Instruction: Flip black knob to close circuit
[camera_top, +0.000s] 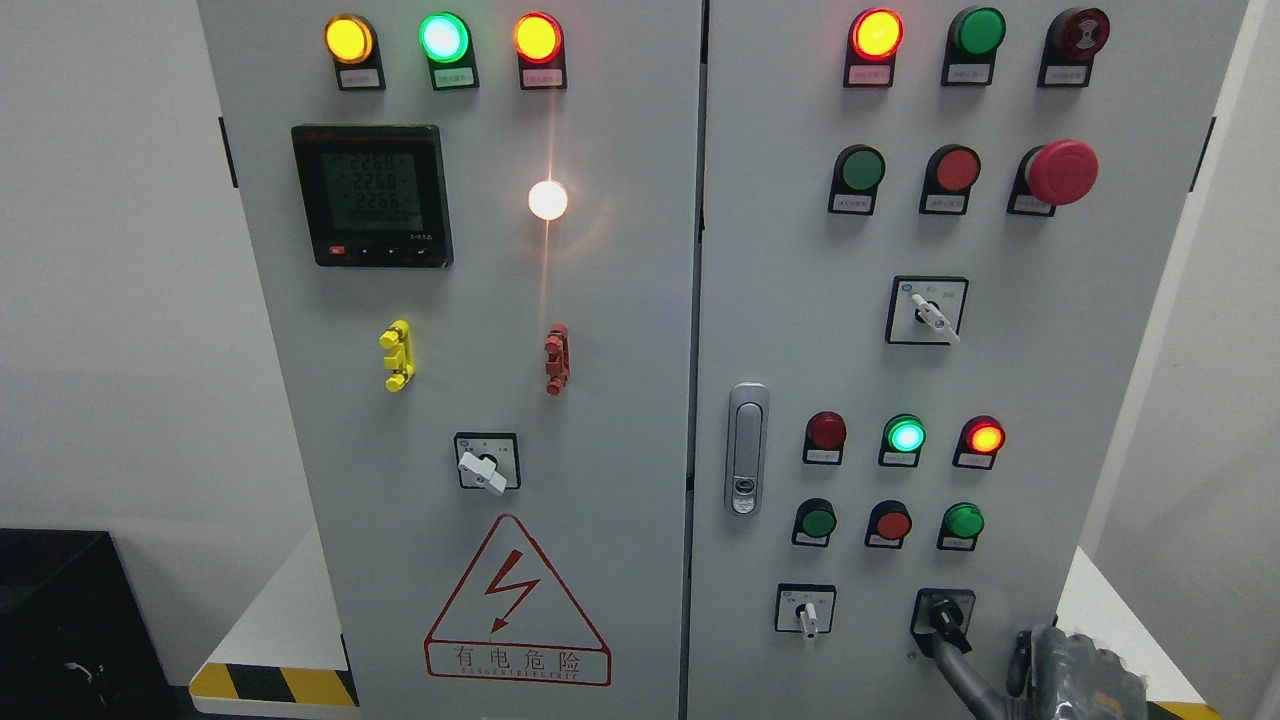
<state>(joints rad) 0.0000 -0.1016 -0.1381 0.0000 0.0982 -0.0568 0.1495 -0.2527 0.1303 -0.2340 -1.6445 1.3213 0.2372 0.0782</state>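
Your black knob (945, 613) sits at the bottom right of the right-hand cabinet door (1000, 380), its lever pointing down and to the right. Just below and right of the knob, the right hand (1075, 675) comes up from the frame's bottom edge; one dark finger (962, 672) reaches up to the knob's lever and seems to touch it, though the hand is cropped and you cannot tell whether the fingers are closed around the lever or only resting against it. The left hand is out of view.

Watch for slip: with contact only at the lever's tip, a turn could let the finger slide off before the switch clicks over. Left of the knob, on the same row, a white-handled selector (807, 612) stands close enough that a wide sweep of the hand might nudge it. Above the knob, the row of green and red push buttons (890, 523) could be pressed if the hand rises while twisting.
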